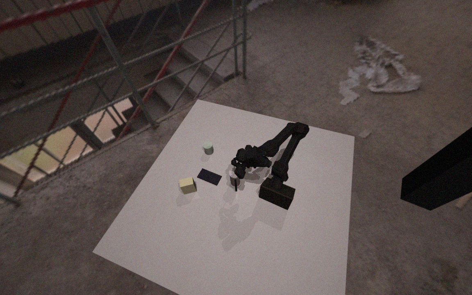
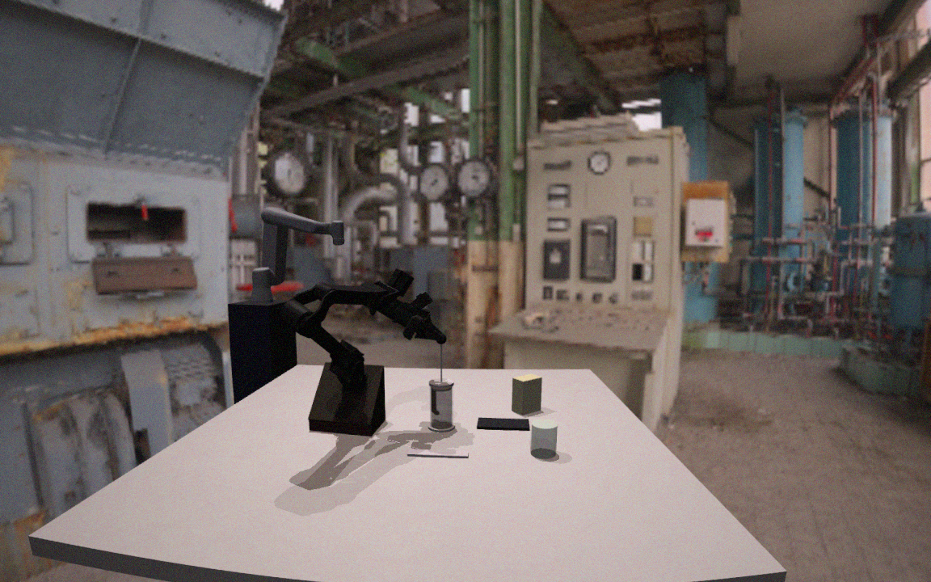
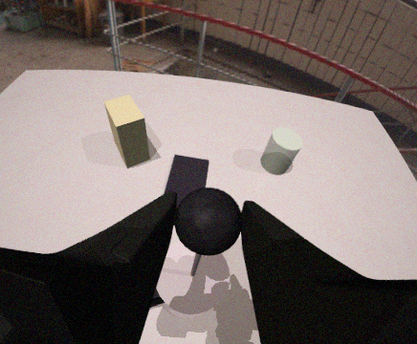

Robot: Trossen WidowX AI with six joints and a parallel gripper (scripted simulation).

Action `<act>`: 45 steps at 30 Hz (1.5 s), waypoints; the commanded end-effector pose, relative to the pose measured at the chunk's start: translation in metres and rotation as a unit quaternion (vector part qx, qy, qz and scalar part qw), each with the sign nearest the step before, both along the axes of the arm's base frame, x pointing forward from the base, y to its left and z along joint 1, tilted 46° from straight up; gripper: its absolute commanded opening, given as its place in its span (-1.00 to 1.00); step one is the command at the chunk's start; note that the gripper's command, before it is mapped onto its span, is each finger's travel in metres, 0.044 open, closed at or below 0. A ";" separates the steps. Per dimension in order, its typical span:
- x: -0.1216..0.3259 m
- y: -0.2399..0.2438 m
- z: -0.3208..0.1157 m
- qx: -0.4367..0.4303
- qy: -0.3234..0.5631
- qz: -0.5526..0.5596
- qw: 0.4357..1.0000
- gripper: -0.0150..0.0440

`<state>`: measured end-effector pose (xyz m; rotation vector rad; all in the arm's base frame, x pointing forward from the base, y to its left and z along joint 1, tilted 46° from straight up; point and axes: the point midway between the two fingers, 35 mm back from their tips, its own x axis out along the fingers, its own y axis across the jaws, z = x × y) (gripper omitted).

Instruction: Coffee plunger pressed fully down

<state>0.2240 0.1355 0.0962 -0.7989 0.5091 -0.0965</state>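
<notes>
The top view looks steeply down from high and far off, taking in the whole white table (image 1: 194, 234) and floor around it. The exterior view stands at about table height, farther back, facing the arm (image 2: 342, 318) across the table. The wrist view sits close, looking down between the fingers. All three share the yellow block (image 1: 187, 185), probably the same green cylinder (image 2: 543, 438).
</notes>
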 end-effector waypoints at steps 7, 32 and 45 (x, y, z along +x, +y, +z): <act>0.002 -0.003 -0.007 -0.001 0.003 0.000 1.000 -0.10; 0.010 -0.024 -0.042 0.001 0.009 -0.002 1.000 -0.10; 0.014 -0.037 -0.059 0.001 0.009 -0.001 1.000 -0.10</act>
